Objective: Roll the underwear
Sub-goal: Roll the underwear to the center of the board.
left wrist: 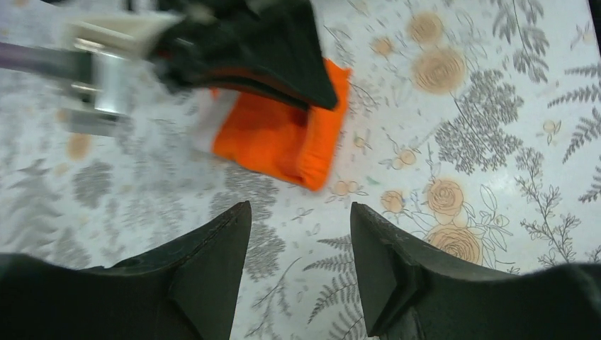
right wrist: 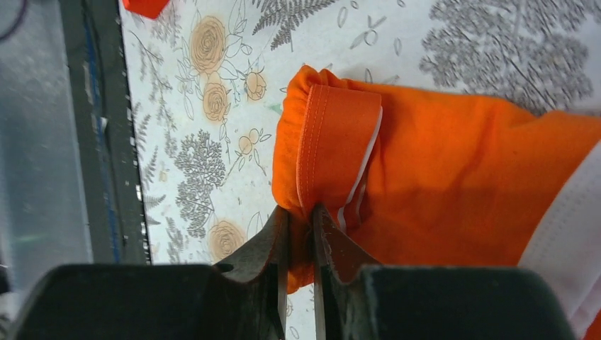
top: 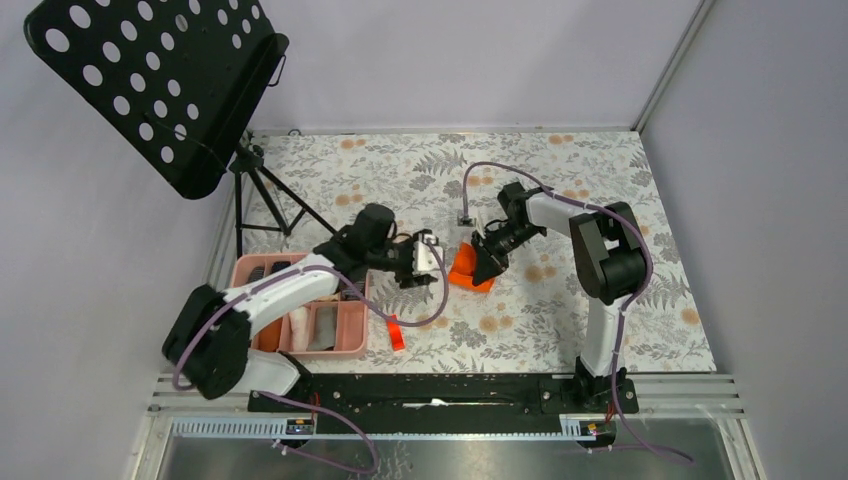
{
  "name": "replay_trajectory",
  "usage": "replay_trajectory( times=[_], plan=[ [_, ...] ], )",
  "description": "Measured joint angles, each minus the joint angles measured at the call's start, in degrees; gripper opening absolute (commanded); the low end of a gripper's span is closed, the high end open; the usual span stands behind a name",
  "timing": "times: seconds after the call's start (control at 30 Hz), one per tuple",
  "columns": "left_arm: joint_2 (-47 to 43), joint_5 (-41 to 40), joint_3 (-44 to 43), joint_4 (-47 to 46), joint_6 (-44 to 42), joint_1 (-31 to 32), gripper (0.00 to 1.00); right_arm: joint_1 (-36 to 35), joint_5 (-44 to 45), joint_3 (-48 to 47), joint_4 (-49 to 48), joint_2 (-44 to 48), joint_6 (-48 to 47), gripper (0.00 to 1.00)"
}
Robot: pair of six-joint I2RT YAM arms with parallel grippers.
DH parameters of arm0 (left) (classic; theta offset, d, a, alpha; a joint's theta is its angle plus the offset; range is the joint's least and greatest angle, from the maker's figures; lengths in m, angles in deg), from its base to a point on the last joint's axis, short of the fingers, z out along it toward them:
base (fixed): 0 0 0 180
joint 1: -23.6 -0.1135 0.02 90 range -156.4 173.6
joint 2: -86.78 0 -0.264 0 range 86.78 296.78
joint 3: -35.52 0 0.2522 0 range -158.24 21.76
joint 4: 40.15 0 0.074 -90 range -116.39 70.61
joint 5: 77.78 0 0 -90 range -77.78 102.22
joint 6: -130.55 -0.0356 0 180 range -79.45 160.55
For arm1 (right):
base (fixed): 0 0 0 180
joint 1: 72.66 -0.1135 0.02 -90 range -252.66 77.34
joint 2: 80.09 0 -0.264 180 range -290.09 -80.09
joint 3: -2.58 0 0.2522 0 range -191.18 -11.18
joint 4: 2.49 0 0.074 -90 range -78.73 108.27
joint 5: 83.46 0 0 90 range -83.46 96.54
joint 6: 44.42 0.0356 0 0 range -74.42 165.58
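- One pair of orange underwear (top: 463, 276) is lying near the middle of the flowered table (top: 560, 330). It is partly folded, with one hemmed edge turned over onto the rest of the cloth.
- The right gripper (right wrist: 298, 212) is reaching in from the garment's two o'clock side in the overhead view. Its jaws are pressing almost together on a fold of orange cloth at that turned edge.
- The left gripper (left wrist: 301, 209) is hovering just beside the garment at its nine o'clock side. Its fingers are spread, holding nothing, and bare tablecloth is showing between them.
- A pink tray (top: 310, 353) is sitting at about eight o'clock from the garment and holding several other cloth pieces. Whether those are rolled is too small to tell.
- A small red block (top: 395, 333) is lying apart at about seven o'clock, touching nothing.
- Judging by this, the rolling is only beginning: one turn of the edge is in, and most of the cloth is lying flat. Turning that edge over along the whole garment into a tight roll is what remains.
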Motion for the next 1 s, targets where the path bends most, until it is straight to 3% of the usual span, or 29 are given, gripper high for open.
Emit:
replay_trajectory(
  times=[0.33,0.6,0.83,0.93,1.0],
  plan=[
    [19.32,-0.24,-5.07,-3.19,-7.08,5.46,0.61,4.74,-3.87,-2.08,3.45,-2.89,3.5,0.11],
    [27.74,-1.05,-11.74,-4.02,-12.61,8.33,0.57,4.74,-3.8,-2.49,3.78,-3.13,4.26,0.11],
    [30.95,-2.12,-13.22,-0.68,-14.43,9.09,0.4,4.74,-3.82,-2.82,3.93,-3.43,4.83,0.11],
    [32.35,-2.47,-15.65,0.07,-13.81,9.29,0.23,4.74,-3.78,-3.19,4.22,-3.63,5.38,0.12],
    [33.16,-2.73,-16.9,1.18,-13.2,9.46,0.13,4.74,-3.45,-3.65,4.48,-3.69,5.99,0.24]
  ],
)
